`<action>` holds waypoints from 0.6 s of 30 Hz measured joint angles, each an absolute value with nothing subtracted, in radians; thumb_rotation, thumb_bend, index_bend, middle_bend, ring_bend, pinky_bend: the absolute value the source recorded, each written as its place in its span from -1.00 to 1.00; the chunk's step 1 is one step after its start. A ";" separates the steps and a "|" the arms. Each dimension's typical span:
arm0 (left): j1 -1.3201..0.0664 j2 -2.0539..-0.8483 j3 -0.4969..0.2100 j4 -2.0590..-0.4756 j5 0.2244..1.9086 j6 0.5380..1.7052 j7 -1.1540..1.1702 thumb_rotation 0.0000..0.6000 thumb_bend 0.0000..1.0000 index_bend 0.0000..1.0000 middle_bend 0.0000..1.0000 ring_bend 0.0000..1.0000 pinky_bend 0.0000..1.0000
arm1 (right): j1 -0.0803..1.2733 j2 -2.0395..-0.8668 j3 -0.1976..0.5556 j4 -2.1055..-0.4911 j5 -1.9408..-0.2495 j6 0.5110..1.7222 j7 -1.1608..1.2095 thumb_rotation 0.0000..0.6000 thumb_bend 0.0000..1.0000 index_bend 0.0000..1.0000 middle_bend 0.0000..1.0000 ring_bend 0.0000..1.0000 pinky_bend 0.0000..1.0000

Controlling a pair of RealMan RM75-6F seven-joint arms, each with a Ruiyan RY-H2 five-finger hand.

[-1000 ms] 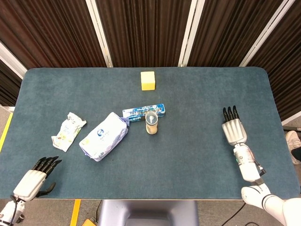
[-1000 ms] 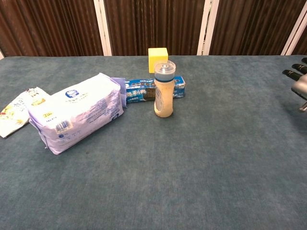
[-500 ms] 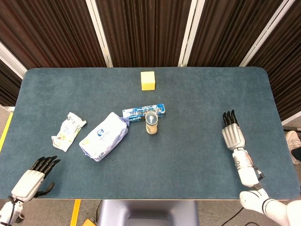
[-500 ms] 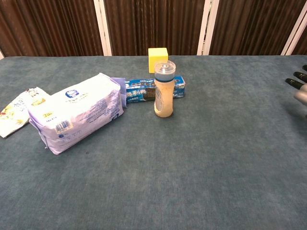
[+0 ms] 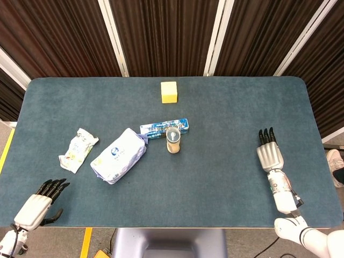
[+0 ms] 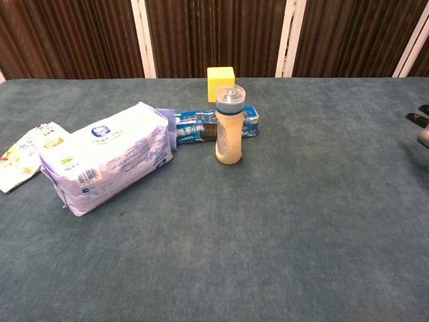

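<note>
My right hand point(image 5: 270, 153) hovers flat over the table's right side with its fingers stretched out and nothing in it; only its fingertips point(image 6: 417, 118) show at the chest view's right edge. My left hand point(image 5: 38, 201) hangs at the table's front left corner, fingers apart, empty, and out of the chest view. A baby bottle point(image 5: 173, 140) point(image 6: 229, 133) stands upright mid-table. Behind it lies a blue cookie pack point(image 5: 160, 127) point(image 6: 194, 127). A white and lilac tissue pack point(image 5: 119, 155) point(image 6: 106, 158) lies to their left. Both hands are far from these things.
A yellow cube point(image 5: 169, 91) point(image 6: 220, 82) sits near the table's far edge. A crumpled white snack wrapper point(image 5: 78, 149) point(image 6: 24, 154) lies at the left. The table point(image 5: 226, 107) has a blue-green felt top. Dark curtains hang behind it.
My right hand has drawn back toward the table's front right, its fingertips sliding almost out of the chest view. My left hand has barely shifted.
</note>
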State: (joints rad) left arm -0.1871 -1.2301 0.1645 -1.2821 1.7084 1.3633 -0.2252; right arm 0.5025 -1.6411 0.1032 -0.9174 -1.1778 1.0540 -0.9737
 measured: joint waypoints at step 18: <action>-0.189 -1.231 0.163 -1.283 1.702 1.356 -0.223 1.00 -0.09 -1.00 -1.00 -1.00 -0.90 | 0.506 -1.632 0.103 -0.925 -1.170 1.056 -0.980 1.00 -0.07 0.29 -0.71 -1.00 -1.00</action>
